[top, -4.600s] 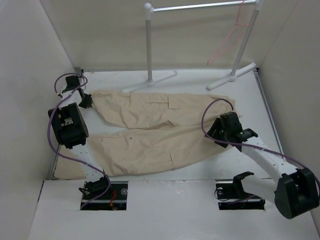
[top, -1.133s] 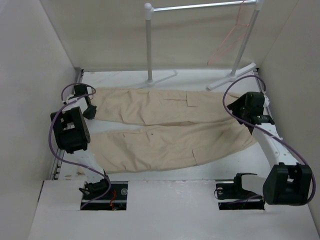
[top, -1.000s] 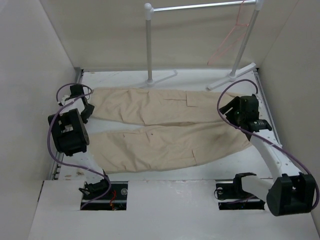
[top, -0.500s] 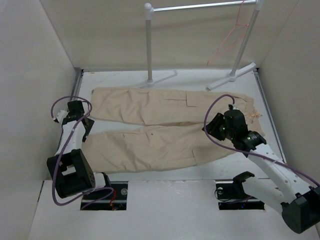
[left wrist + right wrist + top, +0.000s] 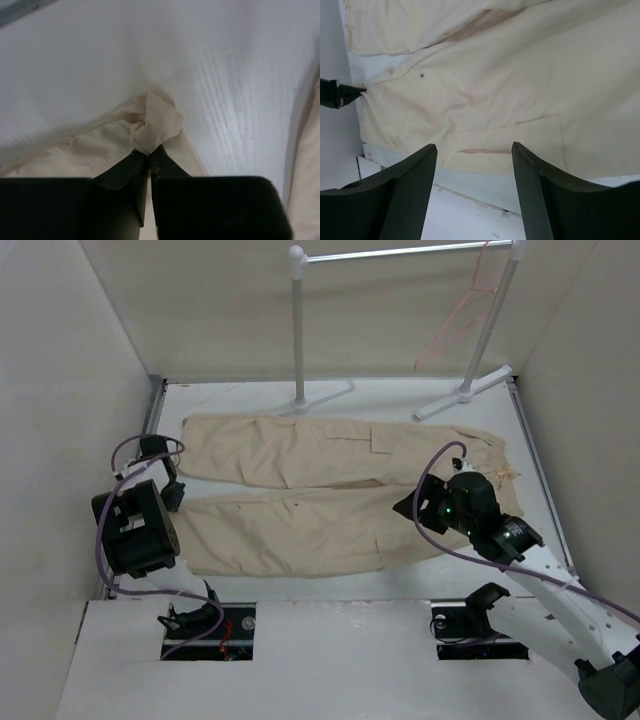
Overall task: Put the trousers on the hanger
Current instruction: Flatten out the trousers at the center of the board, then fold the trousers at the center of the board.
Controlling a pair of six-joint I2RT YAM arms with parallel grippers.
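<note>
Though overhead unclear, left hand point(image 5: 150, 152) seemingly pinches trousers point(image 5: 152, 120).

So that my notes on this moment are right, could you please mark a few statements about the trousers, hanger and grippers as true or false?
1. The hanger hangs from the rack. True.
2. The right gripper holds the hanger. False: it is open above the trousers, holding nothing.
3. The left gripper is shut on a pinch of the trousers' cloth. True.
4. The trousers hang over the hanger. False: they lie spread on the table.
</note>
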